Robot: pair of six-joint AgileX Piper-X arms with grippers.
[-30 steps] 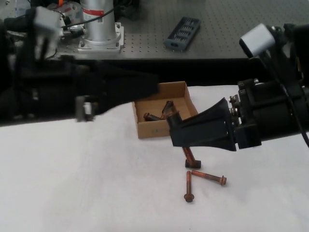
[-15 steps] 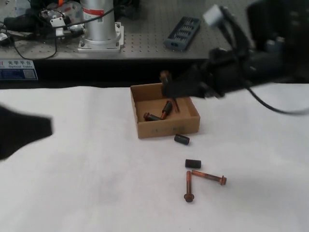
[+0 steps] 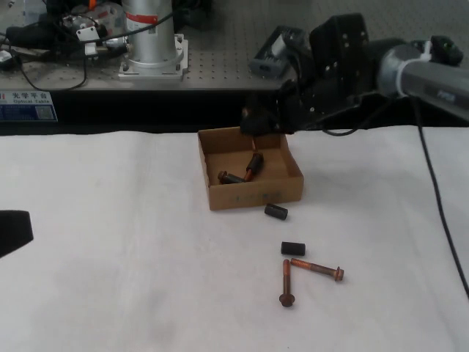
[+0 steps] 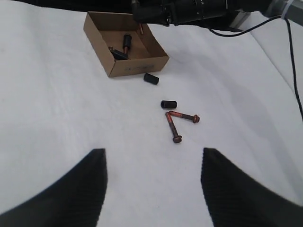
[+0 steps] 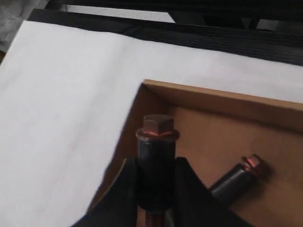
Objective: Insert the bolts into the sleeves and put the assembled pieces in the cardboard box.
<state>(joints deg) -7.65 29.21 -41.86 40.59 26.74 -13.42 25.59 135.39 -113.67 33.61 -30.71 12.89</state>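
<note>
In the high view's upper centre, the right gripper (image 5: 156, 187) pinches a sleeved bolt (image 5: 156, 156) over the cardboard box (image 3: 253, 193), which holds two assembled pieces (image 3: 253, 163). Loose sleeves (image 3: 275, 211) and bolts (image 3: 316, 269) lie below it. The left gripper (image 4: 152, 156) is spread.

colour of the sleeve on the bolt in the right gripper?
Black sleeve, on a copper-coloured bolt; clearest in the right wrist view.

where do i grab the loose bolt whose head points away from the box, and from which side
Take the bolt by its shank just behind the head, coming from straight above, fingers closing across it. It lies flat on the cloth, and its tip crowds the other bolt and a sleeve, so the head end is likely freer.
</note>
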